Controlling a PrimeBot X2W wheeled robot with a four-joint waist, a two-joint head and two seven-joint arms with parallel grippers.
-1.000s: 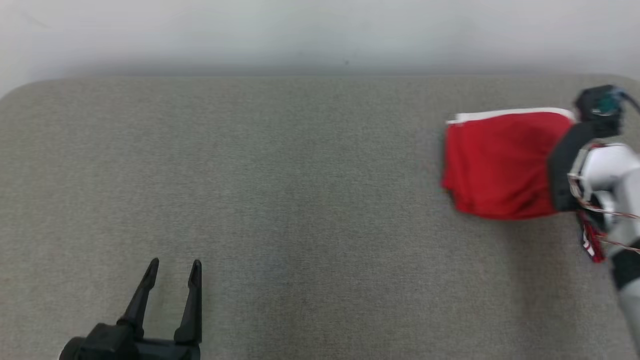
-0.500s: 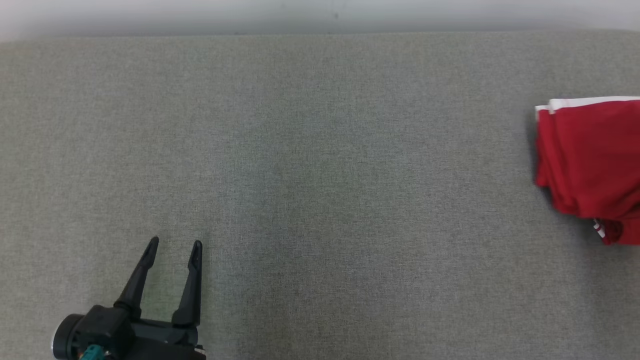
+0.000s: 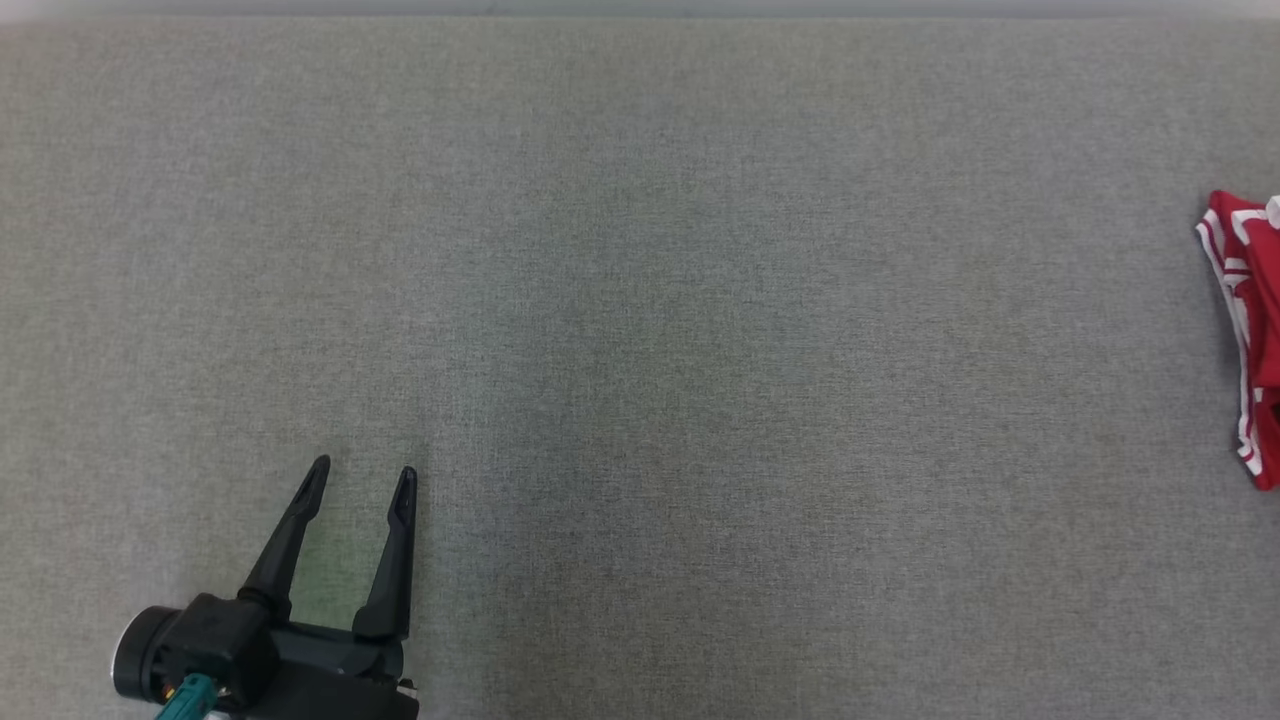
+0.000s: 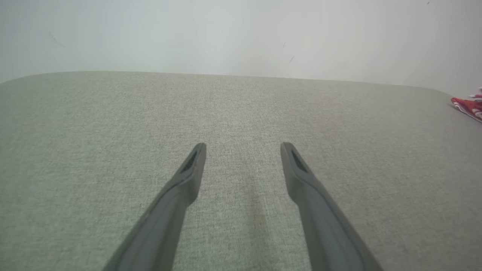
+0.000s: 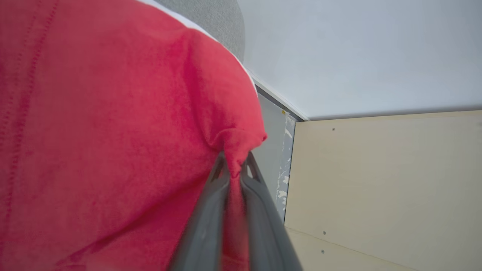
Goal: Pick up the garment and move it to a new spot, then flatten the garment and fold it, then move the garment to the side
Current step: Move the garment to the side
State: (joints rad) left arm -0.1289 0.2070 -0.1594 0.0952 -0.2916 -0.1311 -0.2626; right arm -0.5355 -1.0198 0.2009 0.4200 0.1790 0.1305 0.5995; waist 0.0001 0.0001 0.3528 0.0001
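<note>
The red garment (image 3: 1262, 340) is at the 3 o'clock side of the grey worktop (image 3: 700, 300), a fold pinched tight in the right hand (image 5: 236, 162), while the left hand (image 3: 363, 468) hovers at 7 o'clock, fingers spread wide.

The left gripper (image 3: 363, 468) has a black housing with a round barrel end and a teal connector (image 3: 193, 688). Its two long dark fingers (image 4: 188, 180) taper to points, slotted near the tips.

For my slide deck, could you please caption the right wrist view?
Right gripper shut on a pinched fold of the red garment, beige panel beyond.
</note>
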